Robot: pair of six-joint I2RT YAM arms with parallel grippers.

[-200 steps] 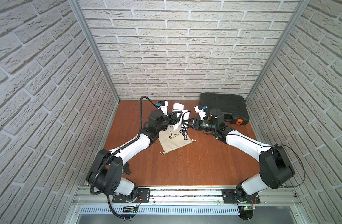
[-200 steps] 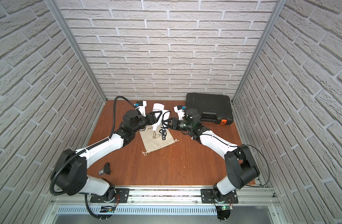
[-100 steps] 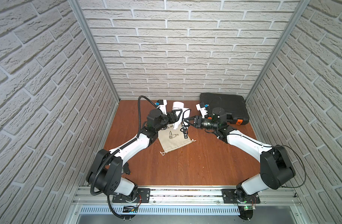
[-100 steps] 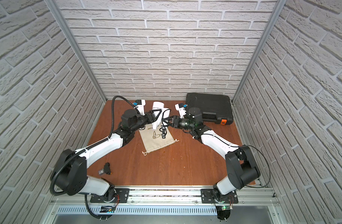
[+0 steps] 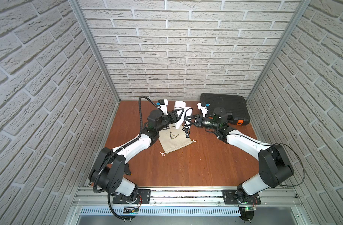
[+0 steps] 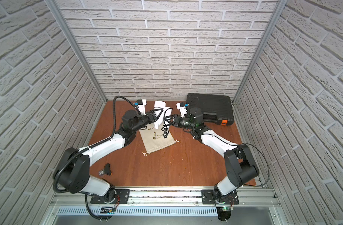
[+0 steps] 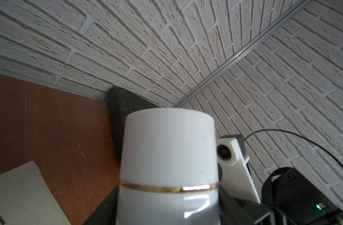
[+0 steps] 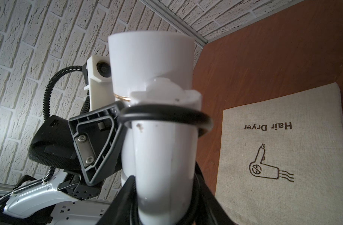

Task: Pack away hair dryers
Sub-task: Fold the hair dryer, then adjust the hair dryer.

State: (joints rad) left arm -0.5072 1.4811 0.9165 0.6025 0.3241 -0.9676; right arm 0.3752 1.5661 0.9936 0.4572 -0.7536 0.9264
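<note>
Two end effectors meet on one white hair dryer (image 5: 180, 106), held up above the counter (image 5: 186, 167) over the far edge of the cloth bag (image 5: 174, 141) printed "Hair Dryer". The left end effector (image 5: 178, 116) pinches the barrel. In the right wrist view one black finger (image 8: 96, 144) lies flat against it, and the opposite finger is hidden behind the body. The right end effector (image 5: 193, 121) flanks the handle, but its fingers are cut off at the frame edge in its own wrist view, so I cannot tell whether they press. The black cord (image 8: 166, 114) loops round the handle. Its plug (image 5: 186, 134) hangs down at the bag, and contact is unclear. In the left wrist view the barrel hides much of the black case (image 7: 120, 109).
</note>
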